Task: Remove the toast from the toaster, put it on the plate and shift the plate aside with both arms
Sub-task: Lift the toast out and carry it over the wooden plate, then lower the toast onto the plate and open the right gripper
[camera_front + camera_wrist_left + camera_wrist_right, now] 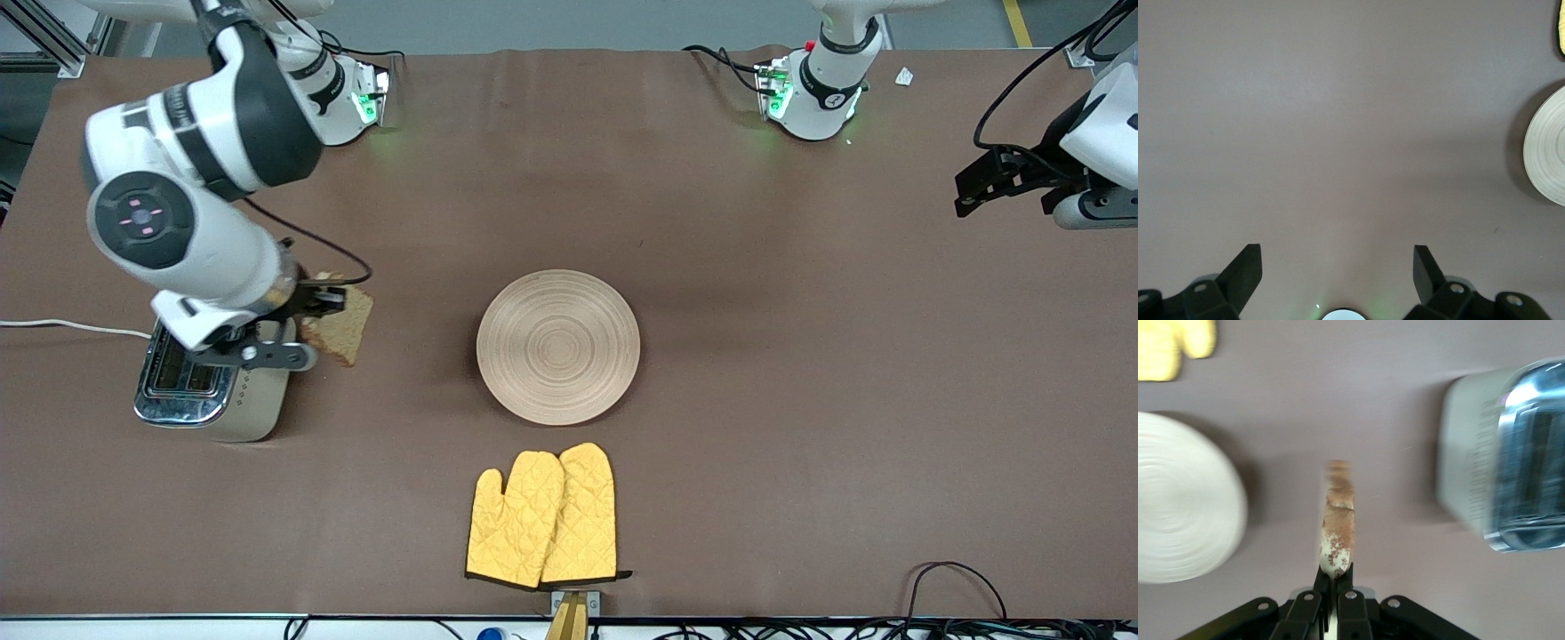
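Note:
My right gripper (313, 300) is shut on the toast (340, 325), a tan slice with a darker crust, and holds it in the air beside the toaster (206, 384). In the right wrist view the toast (1337, 520) shows edge-on, pinched between the fingers (1331, 577). The round pale wooden plate (557, 346) lies at the table's middle and also shows in the right wrist view (1185, 513) and the left wrist view (1548, 153). My left gripper (969, 191) waits open and empty over the table's left-arm end; its fingers (1245, 270) stand wide apart.
The silver toaster stands at the right arm's end of the table, its white cord (62, 326) running off the edge. A pair of yellow oven mitts (544, 520) lies nearer to the front camera than the plate.

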Available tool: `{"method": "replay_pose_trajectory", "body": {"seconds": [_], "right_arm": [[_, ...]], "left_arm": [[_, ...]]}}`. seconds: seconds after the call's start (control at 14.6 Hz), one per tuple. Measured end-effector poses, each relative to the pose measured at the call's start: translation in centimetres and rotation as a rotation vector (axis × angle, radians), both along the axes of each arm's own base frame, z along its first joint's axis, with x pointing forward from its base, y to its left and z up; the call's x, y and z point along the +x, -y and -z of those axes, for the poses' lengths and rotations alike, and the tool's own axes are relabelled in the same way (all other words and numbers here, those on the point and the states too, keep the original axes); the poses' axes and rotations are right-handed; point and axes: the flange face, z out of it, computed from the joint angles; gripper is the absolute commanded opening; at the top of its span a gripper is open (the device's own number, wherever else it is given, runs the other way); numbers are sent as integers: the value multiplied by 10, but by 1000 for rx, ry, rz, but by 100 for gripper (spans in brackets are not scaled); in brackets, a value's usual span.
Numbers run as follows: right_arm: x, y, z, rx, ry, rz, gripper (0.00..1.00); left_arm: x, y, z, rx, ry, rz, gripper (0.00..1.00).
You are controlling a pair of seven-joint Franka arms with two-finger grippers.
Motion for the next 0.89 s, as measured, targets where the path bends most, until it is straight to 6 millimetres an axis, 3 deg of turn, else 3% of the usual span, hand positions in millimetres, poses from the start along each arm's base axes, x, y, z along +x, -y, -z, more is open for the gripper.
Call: {"method": "replay_pose_trajectory", "body": {"seconds": [0.21, 0.48, 0.68, 0.89], "right_arm": [[9, -45, 36, 239, -41, 126, 1], [24, -86, 110, 446, -61, 225, 1], [20, -124, 157, 589, -71, 325, 3], [3, -150, 197, 617, -45, 368, 8]], "left_arm": [[0, 0, 0, 0, 0, 1, 100], [0, 1, -1, 0, 0, 2, 100], [0, 1, -1, 0, 0, 2, 100], [-1, 1, 0, 0, 0, 2, 100]]}}
